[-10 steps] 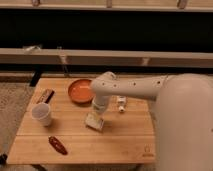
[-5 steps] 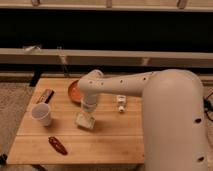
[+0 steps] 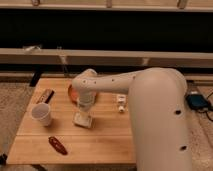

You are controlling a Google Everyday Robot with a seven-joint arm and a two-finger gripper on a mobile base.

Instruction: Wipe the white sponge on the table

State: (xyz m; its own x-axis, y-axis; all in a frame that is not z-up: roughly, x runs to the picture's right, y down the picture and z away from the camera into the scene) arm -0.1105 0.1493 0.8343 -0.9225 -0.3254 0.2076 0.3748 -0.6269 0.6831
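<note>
The white sponge (image 3: pixel 83 119) lies on the light wooden table (image 3: pixel 107 139), left of its middle. My white arm reaches in from the right and bends down over it. My gripper (image 3: pixel 85 107) points straight down onto the sponge's top and seems to press it against the tabletop. The arm's wrist hides the far edge of the sponge.
An orange bowl (image 3: pixel 73 93) sits just behind the gripper, partly hidden by the arm. A white cup (image 3: pixel 42 114) stands to the left, a dark flat item (image 3: pixel 45 96) at the far left, a red item (image 3: pixel 57 145) near the front, and a small white-and-yellowish tube (image 3: pixel 120 103) at the right.
The arm has swung left across the table and the sponge has slid left with it, from near the middle toward the white cup.
</note>
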